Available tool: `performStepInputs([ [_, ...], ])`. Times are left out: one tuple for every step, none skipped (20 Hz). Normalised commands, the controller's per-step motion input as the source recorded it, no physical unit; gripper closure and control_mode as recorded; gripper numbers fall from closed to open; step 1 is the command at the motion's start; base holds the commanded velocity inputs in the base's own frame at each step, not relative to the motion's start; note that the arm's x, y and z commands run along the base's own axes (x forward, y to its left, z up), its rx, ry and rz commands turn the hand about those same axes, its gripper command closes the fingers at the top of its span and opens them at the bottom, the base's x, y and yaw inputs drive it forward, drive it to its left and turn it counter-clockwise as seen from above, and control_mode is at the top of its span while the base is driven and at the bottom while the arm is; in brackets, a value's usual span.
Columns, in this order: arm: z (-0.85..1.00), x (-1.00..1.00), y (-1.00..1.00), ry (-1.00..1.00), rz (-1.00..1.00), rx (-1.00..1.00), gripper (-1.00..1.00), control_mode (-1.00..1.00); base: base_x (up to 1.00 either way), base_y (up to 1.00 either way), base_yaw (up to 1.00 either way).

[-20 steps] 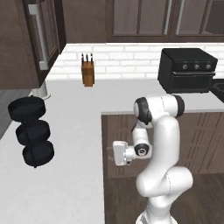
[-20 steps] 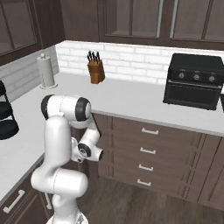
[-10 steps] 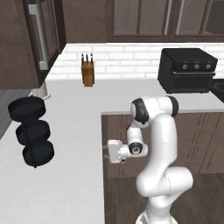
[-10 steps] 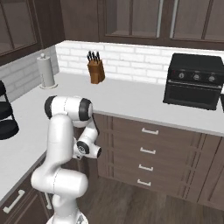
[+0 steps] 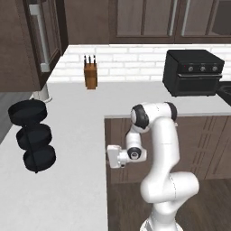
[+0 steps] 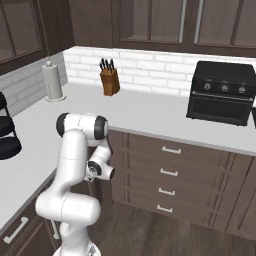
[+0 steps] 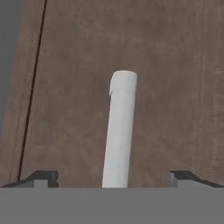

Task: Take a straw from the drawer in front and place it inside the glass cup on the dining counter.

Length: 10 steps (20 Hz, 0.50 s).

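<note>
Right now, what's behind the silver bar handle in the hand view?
The dark brown wooden drawer front, a thin seam at its left. That front covers whatever is inside. Open fingers flank the silver bar handle.

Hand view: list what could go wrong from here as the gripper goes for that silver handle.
1. The gripper is open with the handle between its tips, but the bar runs slightly tilted to them, so closing could catch it unevenly.
2. The bar's rounded end lies not far beyond the tips. A grip that lands near that end might slip off once the arm pulls.
</note>
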Motion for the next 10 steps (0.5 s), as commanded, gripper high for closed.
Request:
performStepInputs([
  [-0.41, 0.29, 0.06, 0.0, 0.0, 0.0, -1.0, -1.0, 0.0, 0.0, 0.0],
  [-0.41, 0.27, 0.01, 0.0, 0.0, 0.0, -1.0, -1.0, 0.0, 0.0, 0.0],
  [-0.44, 0.26, 0.01, 0.0, 0.0, 0.0, -1.0, -1.0, 0.0, 0.0, 0.0],
  [-0.46, 0.22, 0.01, 0.0, 0.0, 0.0, -1.0, -1.0, 0.0, 0.0, 0.0],
  [-0.45, 0.2, 0.03, 0.0, 0.0, 0.0, -1.0, -1.0, 0.0, 0.0, 0.0],
  [-0.42, 0.21, 0.02, 0.0, 0.0, 0.0, -1.0, -1.0, 0.0, 0.0, 0.0],
  [-0.36, 0.19, 0.06, 0.0, 0.0, 0.0, -1.0, -1.0, 0.0, 0.0, 0.0],
  [-0.27, 0.13, 0.09, 0.0, 0.0, 0.0, -1.0, -1.0, 0.0, 0.0, 0.0],
  [-0.18, 0.07, 0.11, 0.0, 0.0, 0.0, -1.0, -1.0, 0.0, 0.0, 0.0],
  [-0.14, 0.04, 0.09, 0.0, 0.0, 0.0, -1.0, -1.0, 0.0, 0.0, 0.0],
])
